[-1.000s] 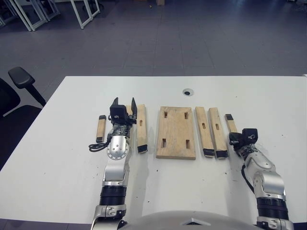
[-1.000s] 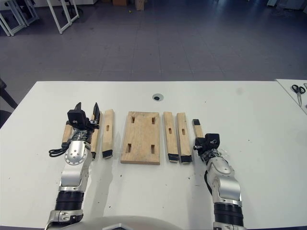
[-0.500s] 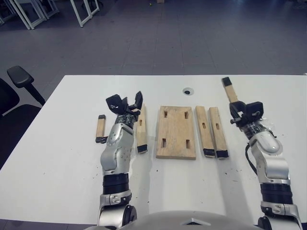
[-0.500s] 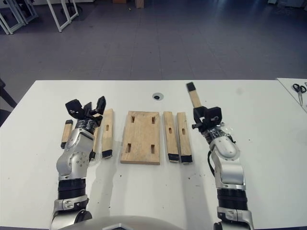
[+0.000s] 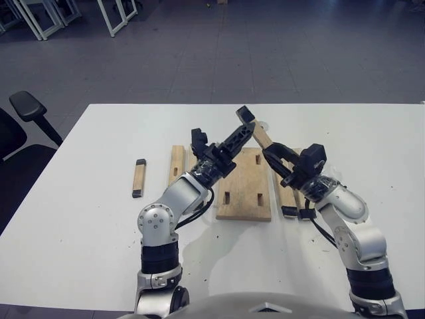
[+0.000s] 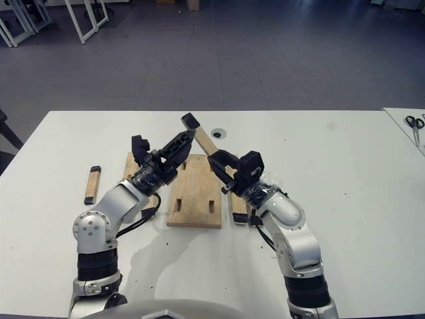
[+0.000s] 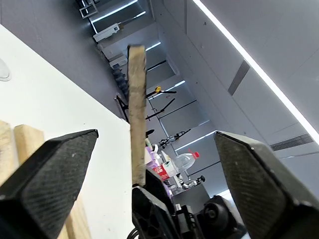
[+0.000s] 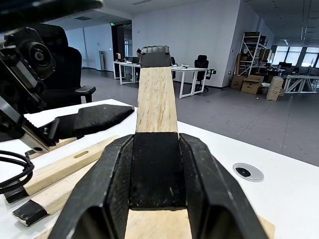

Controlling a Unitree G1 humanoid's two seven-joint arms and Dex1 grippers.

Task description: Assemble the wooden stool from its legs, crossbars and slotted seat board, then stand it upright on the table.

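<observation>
The slotted seat board (image 5: 244, 189) lies flat mid-table. My right gripper (image 5: 275, 154) hangs over the board's far right corner, shut on a short crossbar (image 6: 202, 140) that tilts up and to the left, its black cap (image 8: 156, 56) uppermost. My left gripper (image 5: 222, 137) is raised over the board's far left corner, open, its fingers (image 7: 60, 169) standing well apart on either side of the crossbar (image 7: 137, 99) without touching it. Two legs lie left of the board, partly under my left arm. Two legs (image 6: 237, 207) lie right of the board, partly under my right arm.
Another short crossbar (image 5: 137, 178) lies alone at the left of the white table (image 5: 80, 226). A round cable hole (image 6: 218, 133) sits behind the board. Scissors (image 6: 413, 123) lie on a neighbouring table at far right. Office floor and desks fill the background.
Both arms swung inward and up over the seat board. My right gripper carried the crossbar from the right side to above the board; my left gripper left the legs and rose beside it.
</observation>
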